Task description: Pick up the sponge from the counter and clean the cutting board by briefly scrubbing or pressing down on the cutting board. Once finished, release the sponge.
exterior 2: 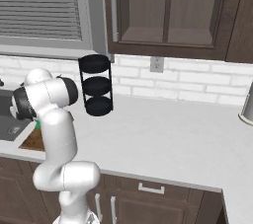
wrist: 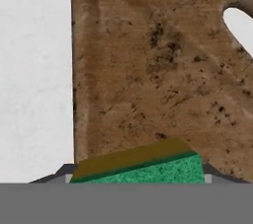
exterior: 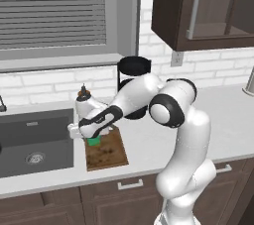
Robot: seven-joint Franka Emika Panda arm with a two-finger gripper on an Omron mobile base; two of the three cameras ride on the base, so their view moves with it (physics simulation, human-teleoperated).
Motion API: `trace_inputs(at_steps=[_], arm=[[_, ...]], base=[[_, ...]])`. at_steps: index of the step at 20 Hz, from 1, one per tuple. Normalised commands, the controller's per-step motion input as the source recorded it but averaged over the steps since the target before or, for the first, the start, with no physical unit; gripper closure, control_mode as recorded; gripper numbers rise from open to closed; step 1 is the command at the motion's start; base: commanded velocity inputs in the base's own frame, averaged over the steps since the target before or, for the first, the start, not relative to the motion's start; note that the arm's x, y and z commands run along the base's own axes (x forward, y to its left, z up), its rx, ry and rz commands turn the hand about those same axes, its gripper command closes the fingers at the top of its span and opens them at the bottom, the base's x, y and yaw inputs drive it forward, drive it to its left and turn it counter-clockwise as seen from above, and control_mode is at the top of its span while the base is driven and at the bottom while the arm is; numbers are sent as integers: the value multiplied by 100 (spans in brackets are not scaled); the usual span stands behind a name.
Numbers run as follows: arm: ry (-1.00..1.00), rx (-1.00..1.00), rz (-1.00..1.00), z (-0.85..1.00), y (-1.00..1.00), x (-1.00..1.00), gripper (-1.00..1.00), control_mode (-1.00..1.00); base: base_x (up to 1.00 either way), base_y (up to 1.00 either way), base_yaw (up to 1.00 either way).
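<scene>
arm: bent low toward 9 o'clock | pincer point(wrist: 136, 181): grasping green-and-yellow sponge point(wrist: 148, 168) over mottled wooden cutting board point(wrist: 158, 70) | worktop point(exterior: 149, 144): pale

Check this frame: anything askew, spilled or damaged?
Nothing stands out. The cutting board is mottled with dark stains, and the gripper holds the sponge over it. No spills on the counter.

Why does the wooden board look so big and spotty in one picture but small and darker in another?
Hand view: the camera sits right above the cutting board, so its dark stains and pale handle hole look large, and the sponge peeks in at the bottom. Left base view: the board is farther off, partly shaded under the arm. No glare anywhere; the rendering is evenly lit.
</scene>
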Motion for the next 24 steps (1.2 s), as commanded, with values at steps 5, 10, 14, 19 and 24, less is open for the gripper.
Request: trace_inputs(at_steps=[5,10,14,19,24], arm=[[-14,0,0,-26,-50,-39,100,-100],[-7,3,0,-21,-48,-19,100,-100],[-2,8,0,-12,-59,0,100,-100],[0,7,0,-3,-57,0,100,-100],[0,7,0,-4,-39,-45,100,-100]], base=[[0,0,0],[0,0,0],[0,0,0],[0,0,0],[0,0,0]])
